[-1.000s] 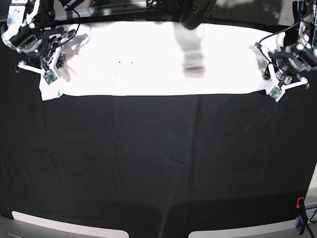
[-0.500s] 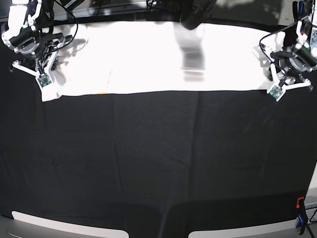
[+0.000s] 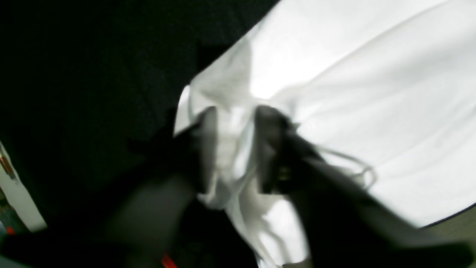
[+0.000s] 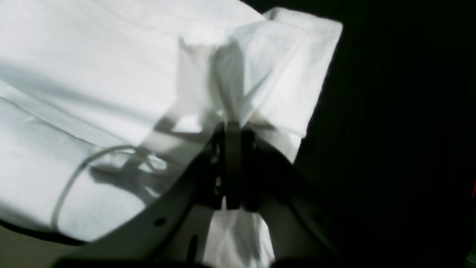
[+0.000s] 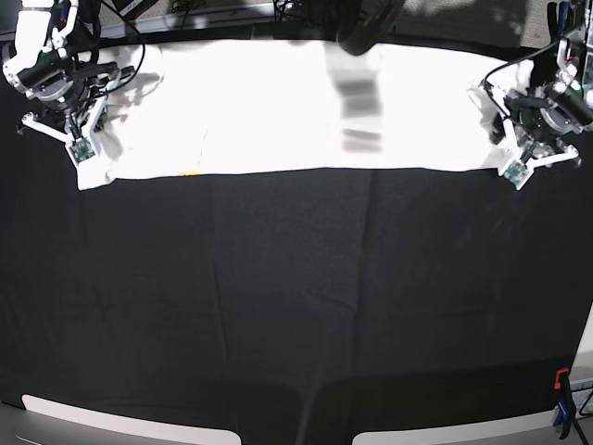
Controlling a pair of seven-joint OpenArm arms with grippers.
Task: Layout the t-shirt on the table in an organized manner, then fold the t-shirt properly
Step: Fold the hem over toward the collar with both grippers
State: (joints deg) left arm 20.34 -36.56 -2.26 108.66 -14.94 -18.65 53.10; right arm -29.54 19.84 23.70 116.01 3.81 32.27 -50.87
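You have the t-shirt [image 5: 278, 107] stretched out as a long white band across the far side of the bench [image 5: 296, 297], one end at each arm, with the wide black cloth of the bench bare in front of it. Your right gripper [image 4: 228, 130], at the left end of the band in the base view, is clenched tight on a pinched fold of the t-shirt [image 4: 111, 93] near its corner; the cloth rises into the closed jaws and spreads out flat behind them. Your left gripper [image 3: 232, 123], at the other end of the band, has its jaws parted, and a bunched ridge of the t-shirt [image 3: 353, 93] sits between the two fingers [image 3: 269, 130]; the picture is blurred, so you cannot tell whether either finger touches the cloth. A thin loop of cable casts a shadow on the white cloth beside each gripper. A dark rounded thing [image 5: 369, 23] hangs over the far edge near the middle and throws a grey shadow across the t-shirt. An orange and blue clamp [image 5: 561, 403] sits at the near corner of the bench, well apart from the t-shirt.
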